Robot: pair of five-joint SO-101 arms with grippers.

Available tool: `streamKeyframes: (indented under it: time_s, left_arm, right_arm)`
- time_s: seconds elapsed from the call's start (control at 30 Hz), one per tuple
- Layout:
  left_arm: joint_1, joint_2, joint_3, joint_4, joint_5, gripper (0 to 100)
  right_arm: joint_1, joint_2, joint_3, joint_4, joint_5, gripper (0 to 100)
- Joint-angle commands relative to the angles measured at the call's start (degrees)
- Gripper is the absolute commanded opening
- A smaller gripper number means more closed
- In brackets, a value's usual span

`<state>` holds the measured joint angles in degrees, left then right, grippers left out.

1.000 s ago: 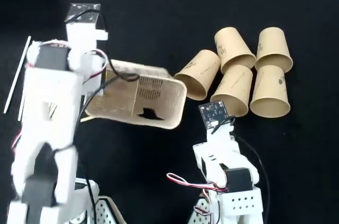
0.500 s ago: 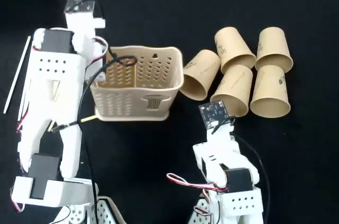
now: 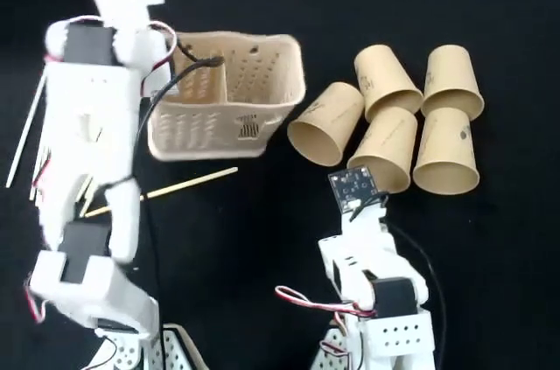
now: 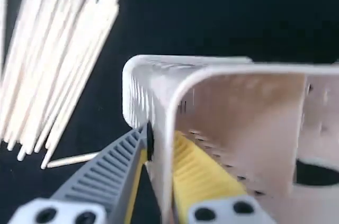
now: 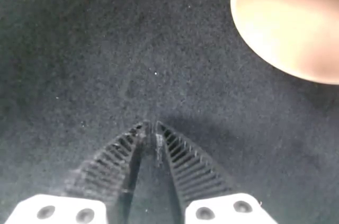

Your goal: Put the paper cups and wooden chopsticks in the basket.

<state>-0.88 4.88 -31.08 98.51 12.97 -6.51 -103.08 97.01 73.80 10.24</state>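
Note:
My left gripper (image 4: 160, 135) is shut on the end wall of the cream perforated basket (image 4: 238, 107), one finger inside and one outside. In the high view the basket (image 3: 210, 129) is held at the far left centre, beside the left arm (image 3: 87, 125). Several tan paper cups (image 3: 325, 123) lie on their sides to its right. One wooden chopstick (image 3: 166, 186) lies just in front of the basket. A bundle of chopsticks (image 4: 53, 60) lies on the cloth by the left arm. My right gripper (image 5: 151, 128) is shut on nothing, low over the cloth near a cup mouth (image 5: 291, 28).
A black cloth (image 3: 262, 256) covers the table. A thin white stick (image 3: 26, 134) lies at the far left edge. The right arm's base (image 3: 385, 317) stands at the front centre. Cables run along the far edge.
The left arm has righted the tilted basket and carried it toward the far side. A chopstick that lay under it now shows. The right arm has not moved.

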Motion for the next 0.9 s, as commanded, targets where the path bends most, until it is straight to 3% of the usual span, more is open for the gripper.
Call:
streamKeyframes:
  time_s: [0.0, 0.3, 0.6, 0.7, 0.87]
  left_arm:
    - [-0.3, 5.4, -0.1, -1.5, 0.5, 3]
    - [-0.4, 7.6, -1.0, -1.1, -4.8, 7]
    - [-1.6, 6.8, -6.6, 2.4, -6.9, 35]
    - [-1.0, 1.3, -6.6, 2.5, -9.3, 41]
    - [-1.2, -17.4, -1.9, 2.4, -9.6, 42]
  right_arm:
    - [-0.3, -4.0, -0.4, 0.2, 0.1, 1.5]
    - [-0.3, -4.0, -0.4, 0.2, 0.1, 1.5]
    - [-0.3, -4.0, -0.4, 0.2, 0.1, 1.5]
    - [-0.5, -4.0, -0.4, 0.2, -0.2, 1.5]
    - [-0.5, -4.0, -0.4, 0.2, -0.3, 1.5]
